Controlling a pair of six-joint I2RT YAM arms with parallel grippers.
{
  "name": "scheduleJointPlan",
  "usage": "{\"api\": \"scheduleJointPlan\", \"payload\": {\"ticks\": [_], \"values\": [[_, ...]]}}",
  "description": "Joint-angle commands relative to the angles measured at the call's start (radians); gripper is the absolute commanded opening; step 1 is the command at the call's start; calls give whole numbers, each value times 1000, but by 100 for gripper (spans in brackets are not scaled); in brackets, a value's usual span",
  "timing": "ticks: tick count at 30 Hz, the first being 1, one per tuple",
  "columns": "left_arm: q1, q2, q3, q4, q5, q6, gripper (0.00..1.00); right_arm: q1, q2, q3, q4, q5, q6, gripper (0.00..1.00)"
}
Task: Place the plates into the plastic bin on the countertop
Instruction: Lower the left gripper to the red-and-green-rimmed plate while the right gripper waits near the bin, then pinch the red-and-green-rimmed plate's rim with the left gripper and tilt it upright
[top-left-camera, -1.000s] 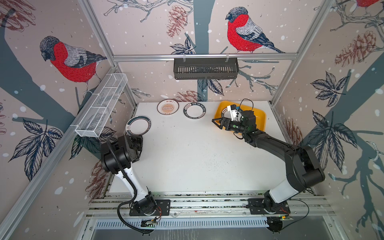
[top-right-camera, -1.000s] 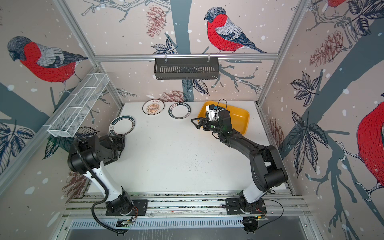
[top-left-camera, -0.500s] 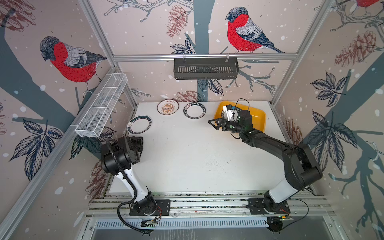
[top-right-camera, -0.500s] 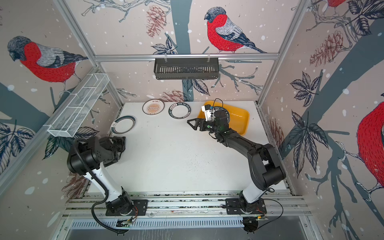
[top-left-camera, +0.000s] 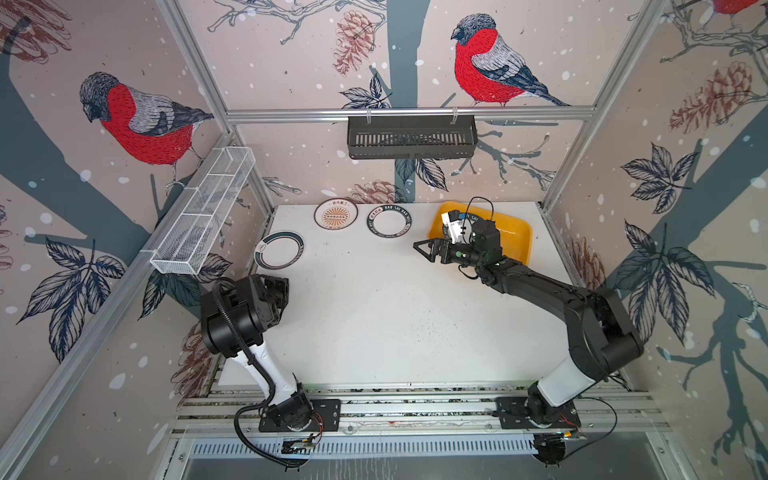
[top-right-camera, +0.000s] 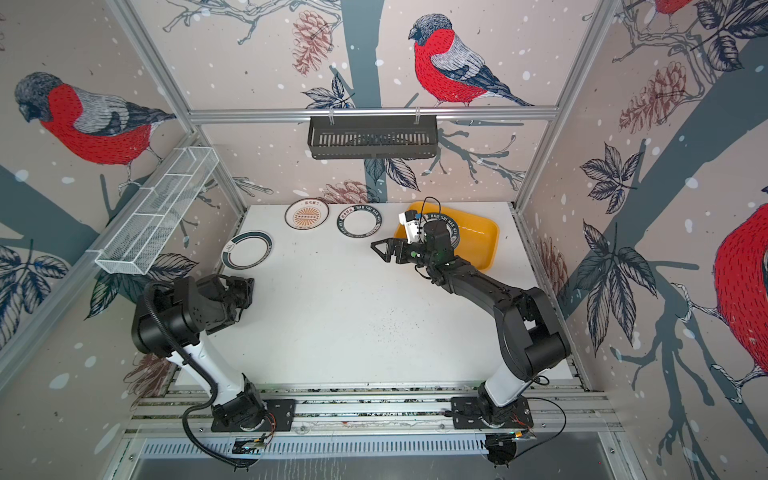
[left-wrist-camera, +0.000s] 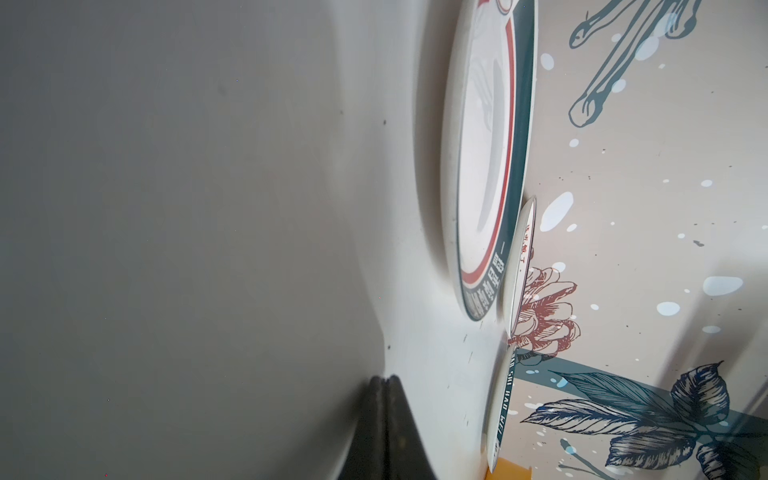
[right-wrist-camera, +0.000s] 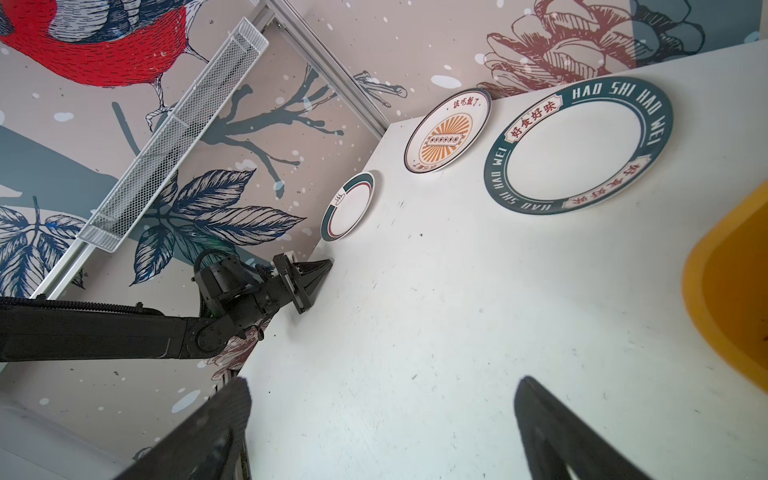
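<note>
The ring-rimmed plate (top-left-camera: 279, 250), sunburst plate (top-left-camera: 336, 213) and lettered plate (top-left-camera: 389, 222) lie flat at the tabletop's (top-left-camera: 374, 324) upper left, outside the yellow plastic bin (top-left-camera: 515, 237). The right end effector (top-left-camera: 426, 249) hangs wide open and empty beside the bin, probably ready to fetch one. The left end effector (left-wrist-camera: 384, 380) is nearly closed and empty.

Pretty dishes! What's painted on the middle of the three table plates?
The plate has an orange sunburst centre, clearest in the right wrist view.
</note>
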Motion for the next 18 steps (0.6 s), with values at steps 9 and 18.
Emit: {"api": "scheduleJointPlan", "payload": {"ticks": [9, 18], "values": [[1, 16, 47, -50, -10, 26, 69, 1, 18, 15, -5, 16, -15, 100], [1, 116, 123, -62, -23, -21, 72, -1, 18, 19, -23, 37, -25, 100]]}}
